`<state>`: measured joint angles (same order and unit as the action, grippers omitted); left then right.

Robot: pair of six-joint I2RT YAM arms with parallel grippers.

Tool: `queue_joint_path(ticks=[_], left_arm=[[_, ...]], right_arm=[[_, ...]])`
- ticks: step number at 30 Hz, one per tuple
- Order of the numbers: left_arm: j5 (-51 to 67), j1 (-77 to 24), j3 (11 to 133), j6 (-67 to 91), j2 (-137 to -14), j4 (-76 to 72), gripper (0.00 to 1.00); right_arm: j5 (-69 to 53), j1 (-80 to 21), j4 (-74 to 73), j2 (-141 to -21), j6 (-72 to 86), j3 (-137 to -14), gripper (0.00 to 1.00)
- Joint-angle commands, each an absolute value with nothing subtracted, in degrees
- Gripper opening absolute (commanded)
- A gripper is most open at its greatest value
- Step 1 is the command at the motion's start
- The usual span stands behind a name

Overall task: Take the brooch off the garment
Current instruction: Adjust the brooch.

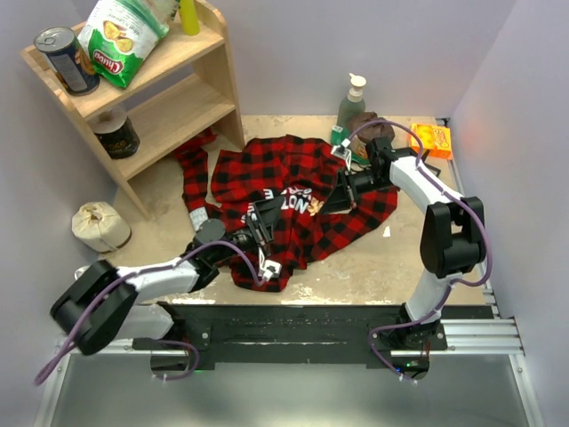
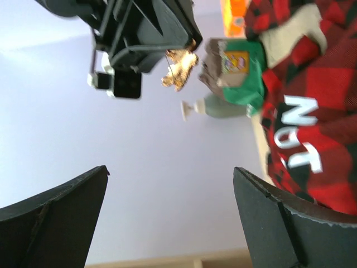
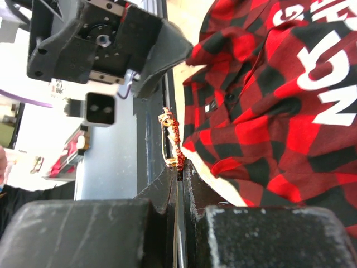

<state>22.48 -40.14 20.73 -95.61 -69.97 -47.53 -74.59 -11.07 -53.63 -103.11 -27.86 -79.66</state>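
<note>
Top view: my right fingers (image 1: 331, 203) are clenched on the brooch (image 1: 313, 207), held over the shirt (image 1: 276, 165) that lies crumpled on the table (image 1: 382, 267). Left wrist view: my left fingers (image 2: 56, 218) stand released and wide with nothing between them, facing the brooch, which hangs against the bare wall (image 2: 83, 139), apart from the plaid. Right wrist view: the brooch sticks out from the closed tips with a clear gap to the cloth, so I judge the removal done, with only setting it aside left.

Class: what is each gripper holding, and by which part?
The right gripper pinches the brooch by one end; the left gripper is open, holding nothing.
</note>
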Motion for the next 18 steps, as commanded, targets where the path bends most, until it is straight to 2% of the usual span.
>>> queue_joint_path(ticks=[1,14,18], left_arm=[[32.59,-40.52,20.12,-100.45,-76.98,-72.59,1.00],[40.69,-41.75,26.45,-114.69,-86.83,-66.19,0.98],[41.66,-42.27,28.21,-116.89,-89.12,-66.18,0.91]], right_arm=[[-76.90,-10.72,-65.01,-103.80,-38.83,-82.18,0.00],[-74.18,-11.95,-66.97,-103.09,-41.39,-79.98,0.00],[-72.17,-14.49,-69.08,-103.01,-43.42,-79.45,0.00]])
